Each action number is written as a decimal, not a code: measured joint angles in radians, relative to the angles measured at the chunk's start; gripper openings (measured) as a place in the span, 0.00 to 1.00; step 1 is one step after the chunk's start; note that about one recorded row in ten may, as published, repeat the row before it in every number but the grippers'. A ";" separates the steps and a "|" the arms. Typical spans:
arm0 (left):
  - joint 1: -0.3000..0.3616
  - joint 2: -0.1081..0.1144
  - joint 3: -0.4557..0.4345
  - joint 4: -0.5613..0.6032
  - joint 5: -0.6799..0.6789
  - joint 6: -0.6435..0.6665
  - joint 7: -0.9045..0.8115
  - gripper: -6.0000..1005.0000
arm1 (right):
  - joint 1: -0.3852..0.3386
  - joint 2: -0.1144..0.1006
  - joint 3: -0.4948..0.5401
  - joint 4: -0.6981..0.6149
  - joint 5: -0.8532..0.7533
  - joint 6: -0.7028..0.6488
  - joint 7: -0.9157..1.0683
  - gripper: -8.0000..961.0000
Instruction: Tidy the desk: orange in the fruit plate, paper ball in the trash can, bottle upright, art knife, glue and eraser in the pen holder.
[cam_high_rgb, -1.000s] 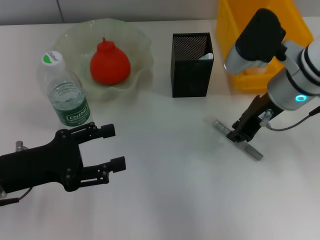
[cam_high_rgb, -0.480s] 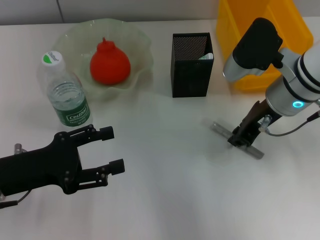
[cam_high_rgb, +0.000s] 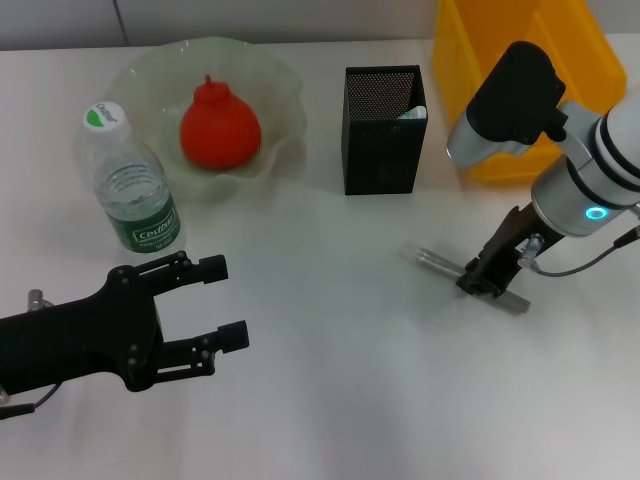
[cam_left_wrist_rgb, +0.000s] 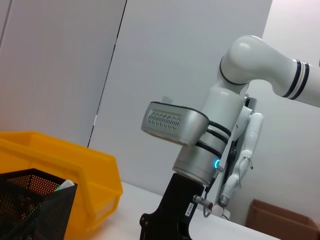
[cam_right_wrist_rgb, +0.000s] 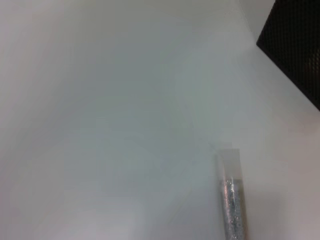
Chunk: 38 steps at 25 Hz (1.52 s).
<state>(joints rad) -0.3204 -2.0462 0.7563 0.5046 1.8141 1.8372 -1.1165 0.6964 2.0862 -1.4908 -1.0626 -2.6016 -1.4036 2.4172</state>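
My right gripper (cam_high_rgb: 480, 282) is shut on a slim silver stick with a clear tip (cam_high_rgb: 440, 264), which looks like the glue, and holds it just above the table right of the middle. The stick also shows in the right wrist view (cam_right_wrist_rgb: 233, 200). The black mesh pen holder (cam_high_rgb: 383, 130) stands behind it with something white and green inside. The orange lies in the pale-green fruit plate (cam_high_rgb: 285, 95). The bottle (cam_high_rgb: 135, 190) stands upright at the left. My left gripper (cam_high_rgb: 225, 300) is open and empty, in front of the bottle. The paper ball and eraser are not in view.
The yellow trash can (cam_high_rgb: 520, 70) stands at the back right, behind my right arm; it also shows in the left wrist view (cam_left_wrist_rgb: 75, 170) beside the pen holder (cam_left_wrist_rgb: 30, 205). A cardboard box (cam_left_wrist_rgb: 280, 225) sits off the table.
My right gripper has turned the silver stick a little and shifted it slightly leftward; a shadow now shows under it. The left arm has barely moved.
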 joint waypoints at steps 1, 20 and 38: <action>0.001 0.000 0.000 0.000 0.000 0.001 0.000 0.81 | -0.004 0.000 0.003 -0.010 0.006 -0.004 -0.002 0.23; 0.006 -0.001 0.000 0.000 -0.006 0.008 0.002 0.81 | -0.006 -0.022 0.709 0.524 1.040 0.092 -0.946 0.15; 0.002 0.004 -0.002 0.007 -0.010 0.016 0.006 0.81 | -0.088 -0.030 0.557 0.456 1.028 0.097 -0.969 0.50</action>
<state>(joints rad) -0.3182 -2.0421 0.7542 0.5119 1.8042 1.8531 -1.1106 0.6088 2.0564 -0.9337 -0.6067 -1.5738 -1.3063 1.4480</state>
